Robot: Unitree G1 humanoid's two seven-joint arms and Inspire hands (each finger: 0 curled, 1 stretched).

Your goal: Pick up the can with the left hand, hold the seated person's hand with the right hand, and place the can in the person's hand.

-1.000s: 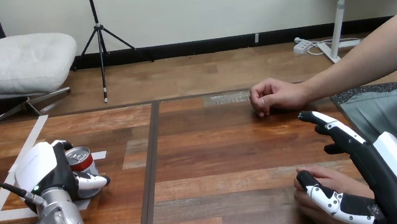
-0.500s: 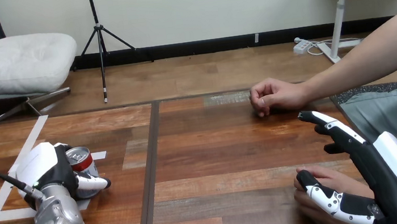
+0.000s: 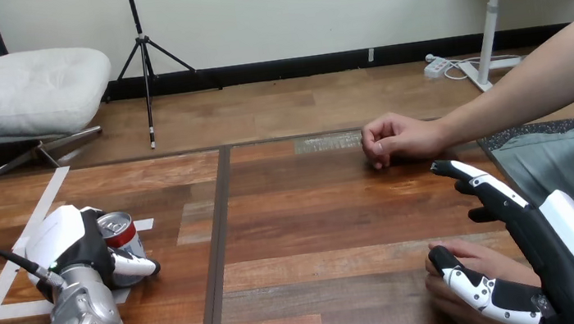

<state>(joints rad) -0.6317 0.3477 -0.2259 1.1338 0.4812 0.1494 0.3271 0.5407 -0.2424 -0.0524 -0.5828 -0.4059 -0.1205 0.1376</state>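
Observation:
A red and silver can [image 3: 121,233] stands upright at the table's left, by the white tape marks. My left hand [image 3: 70,242] is wrapped round it from the left, its thumb [image 3: 136,266] curled across the can's front. At the lower right, the person's hand [image 3: 455,262] lies on the table. My right hand [image 3: 563,248] is beside and over it. Its thumb [image 3: 471,287] hovers over the person's hand, and its fingers [image 3: 480,182] stretch straight out above it, apart from it.
The person's other hand [image 3: 396,138] rests loosely closed on the table at the far middle right, its forearm running off to the right. White tape lines [image 3: 38,216] cross the left of the wooden table [image 3: 317,233]. A dark seam [image 3: 220,253] divides the tabletop.
My left wrist and forearm have barely moved, with the hand still round the can. The right hand and both of the person's hands have stayed put.

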